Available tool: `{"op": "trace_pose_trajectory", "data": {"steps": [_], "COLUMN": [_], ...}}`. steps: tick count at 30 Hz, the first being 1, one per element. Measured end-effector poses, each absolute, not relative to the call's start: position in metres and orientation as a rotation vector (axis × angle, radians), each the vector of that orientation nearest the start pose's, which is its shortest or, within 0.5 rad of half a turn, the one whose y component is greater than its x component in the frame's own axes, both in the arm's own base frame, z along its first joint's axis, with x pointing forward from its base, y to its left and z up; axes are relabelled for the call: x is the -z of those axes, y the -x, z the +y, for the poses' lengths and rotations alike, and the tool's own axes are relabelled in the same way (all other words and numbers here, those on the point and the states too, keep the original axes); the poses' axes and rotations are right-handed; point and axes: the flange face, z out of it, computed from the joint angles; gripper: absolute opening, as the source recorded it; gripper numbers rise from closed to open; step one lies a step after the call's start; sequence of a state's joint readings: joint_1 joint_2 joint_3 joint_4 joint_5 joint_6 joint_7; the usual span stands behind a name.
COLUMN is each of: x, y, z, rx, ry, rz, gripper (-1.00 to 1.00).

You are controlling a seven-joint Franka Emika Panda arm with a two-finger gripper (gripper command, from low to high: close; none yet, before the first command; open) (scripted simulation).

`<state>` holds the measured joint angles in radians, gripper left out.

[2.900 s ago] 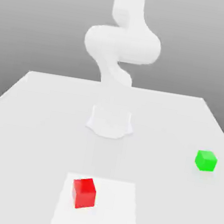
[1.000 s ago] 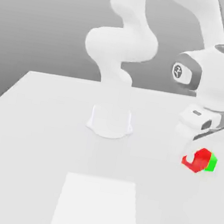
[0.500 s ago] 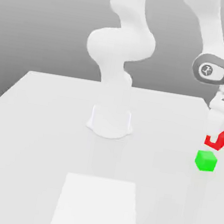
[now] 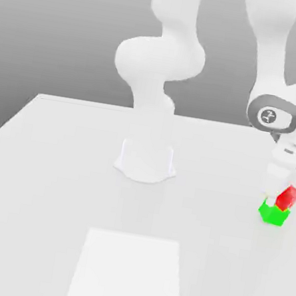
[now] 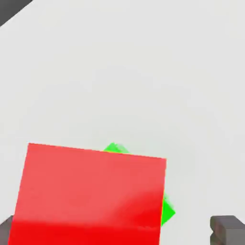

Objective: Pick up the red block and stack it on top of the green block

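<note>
The red block [image 4: 290, 197] rests on top of the green block [image 4: 273, 215] at the exterior view's right side of the table, and it looks tilted. My gripper [image 4: 281, 194] hangs straight over the pair, its fingers around the red block. In the hand view the red block [image 5: 91, 194] covers most of the green block [image 5: 166, 211], which peeks out past its edges. A gap shows between the red block and one dark fingertip [image 5: 226, 229], so the gripper stands open.
The arm's round white base [image 4: 146, 161] stands at the middle of the white table [image 4: 51, 182]. A lighter square patch [image 4: 128, 274] lies on the table near its front edge. The stacked blocks are close to the table's right edge.
The gripper came down with the red block from just above the green block and set it on top. The jaws, shut on the block before, now stand apart.
</note>
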<state>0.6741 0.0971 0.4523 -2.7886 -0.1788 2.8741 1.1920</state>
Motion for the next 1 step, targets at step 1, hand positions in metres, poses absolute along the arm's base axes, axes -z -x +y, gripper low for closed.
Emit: {"op": "trace_pose_trajectory", "data": {"steps": [1], "x": [-0.1897], "y": [-0.1489], "z": [0.348], "rx": [0.012], "ry": [3.138], "rz": [-0.164], "gripper": [1.0]}}
